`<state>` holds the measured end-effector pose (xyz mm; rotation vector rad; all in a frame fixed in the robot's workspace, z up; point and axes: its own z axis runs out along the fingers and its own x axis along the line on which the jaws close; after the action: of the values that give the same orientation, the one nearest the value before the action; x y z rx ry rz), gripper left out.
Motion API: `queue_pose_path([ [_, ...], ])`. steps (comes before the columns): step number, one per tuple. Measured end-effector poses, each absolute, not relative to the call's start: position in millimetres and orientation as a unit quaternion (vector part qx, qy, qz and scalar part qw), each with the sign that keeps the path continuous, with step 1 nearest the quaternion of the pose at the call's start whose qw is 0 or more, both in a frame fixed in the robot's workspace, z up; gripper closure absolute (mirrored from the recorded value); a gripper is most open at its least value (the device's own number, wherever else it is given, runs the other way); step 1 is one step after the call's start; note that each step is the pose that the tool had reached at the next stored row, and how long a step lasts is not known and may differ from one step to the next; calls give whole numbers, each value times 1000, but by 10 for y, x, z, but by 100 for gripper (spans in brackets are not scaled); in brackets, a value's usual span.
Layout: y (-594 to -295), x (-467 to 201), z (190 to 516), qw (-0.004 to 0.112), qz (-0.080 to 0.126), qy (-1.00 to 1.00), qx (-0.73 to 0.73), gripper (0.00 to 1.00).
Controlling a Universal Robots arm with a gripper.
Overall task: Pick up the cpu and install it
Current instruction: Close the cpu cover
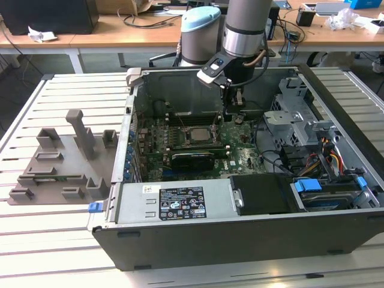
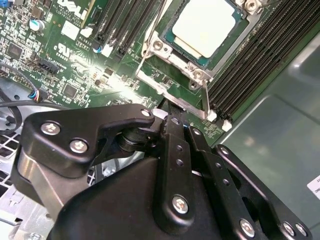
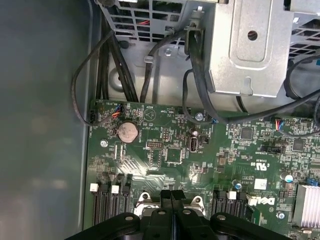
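The cpu (image 1: 197, 133), a small silvery square chip, lies flat in the socket at the middle of the green motherboard (image 1: 240, 157) inside the open computer case. In the second wrist view the cpu (image 2: 205, 22) sits inside the metal socket frame, whose thin wire lever (image 2: 206, 100) runs along one side. My gripper (image 1: 236, 113) hangs just to the exterior view's right of the socket, low over the board. Its black fingers (image 3: 171, 197) are pressed together with nothing between them, tips at the edge of the socket frame (image 2: 170, 116).
A grey plastic fixture tray (image 1: 60, 162) lies on the slatted table at the exterior view's left. The power supply (image 1: 174, 204) spans the case's near side. A metal drive cage (image 1: 294, 114) and cable bundles (image 1: 312, 159) crowd the right. Memory slots (image 2: 250, 55) flank the socket.
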<state>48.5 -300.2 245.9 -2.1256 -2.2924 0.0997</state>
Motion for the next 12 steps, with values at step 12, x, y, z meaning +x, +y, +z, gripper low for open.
queue_pose_path([
  [12, -3002, 401, 2458, 7, 32, -733, -680, 89],
])
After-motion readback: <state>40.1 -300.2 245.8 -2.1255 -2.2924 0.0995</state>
